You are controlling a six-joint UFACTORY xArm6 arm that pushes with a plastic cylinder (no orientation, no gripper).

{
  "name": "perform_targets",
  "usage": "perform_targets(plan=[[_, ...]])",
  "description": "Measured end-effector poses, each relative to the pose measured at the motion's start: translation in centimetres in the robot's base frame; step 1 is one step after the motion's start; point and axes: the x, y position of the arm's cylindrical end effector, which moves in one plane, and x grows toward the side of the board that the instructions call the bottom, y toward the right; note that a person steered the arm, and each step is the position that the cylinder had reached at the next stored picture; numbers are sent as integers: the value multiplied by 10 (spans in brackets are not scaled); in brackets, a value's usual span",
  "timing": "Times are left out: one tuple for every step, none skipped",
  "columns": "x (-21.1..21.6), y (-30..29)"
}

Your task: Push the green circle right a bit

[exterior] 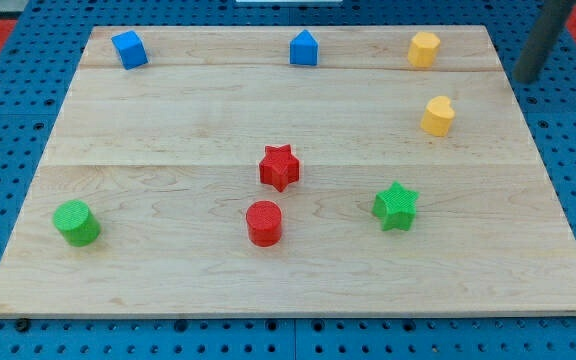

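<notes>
Tip [527,78] top right, green circle [76,222] upright

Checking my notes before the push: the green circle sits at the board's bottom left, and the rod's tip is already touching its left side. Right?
Not quite. The green circle is at the bottom left, but my tip is far away, past the board's top right corner near the yellow blocks, touching nothing. The camera view shows this.

Wooden board [268,110], green circle [76,222] near its bottom-left corner, my tip [526,78] far off at top right
</notes>
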Motion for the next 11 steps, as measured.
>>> perform_targets(plan=[[62, -7], [127, -35], [190, -95], [250, -158], [290, -272], [293, -394], [290, -517], [254, -568], [207, -582], [205, -559], [216, -556]])
